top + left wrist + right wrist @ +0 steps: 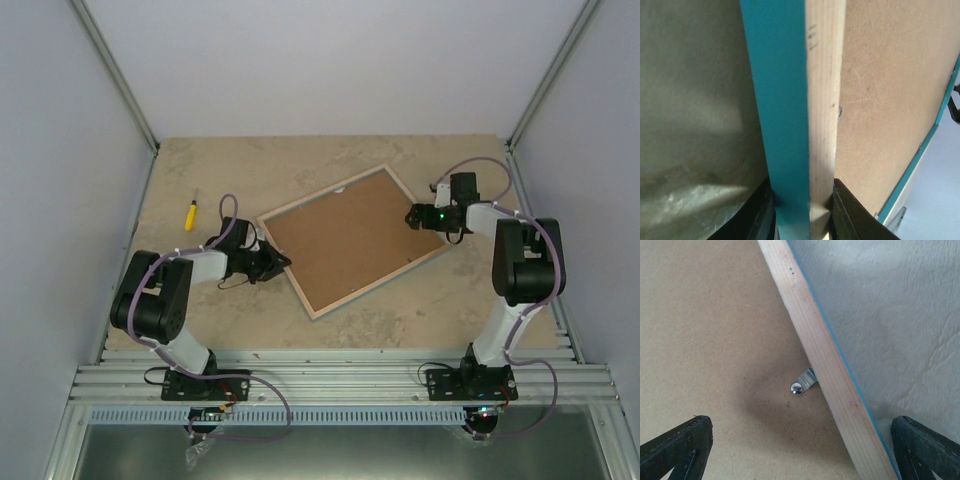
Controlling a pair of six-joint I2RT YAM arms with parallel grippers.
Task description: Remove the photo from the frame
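The frame (pixel 350 245) lies face down on the table, showing its brown backing board (pixel 715 340) edged in pale wood. My left gripper (pixel 275 262) is shut on the frame's left rail (pixel 790 125). That rail's turquoise side and wooden back sit pinched between the two black fingers (pixel 847 215). My right gripper (pixel 415 217) hovers open over the frame's right rail (pixel 825 365), its fingers (pixel 687 442) straddling a small metal retaining clip (pixel 802 384). The photo is hidden under the backing board.
A yellow-handled screwdriver (pixel 190 214) lies at the far left of the beige table (pixel 250 170). White walls and metal posts close in the table on three sides. A ribbed aluminium rail (pixel 340 385) runs along the near edge by the arm bases.
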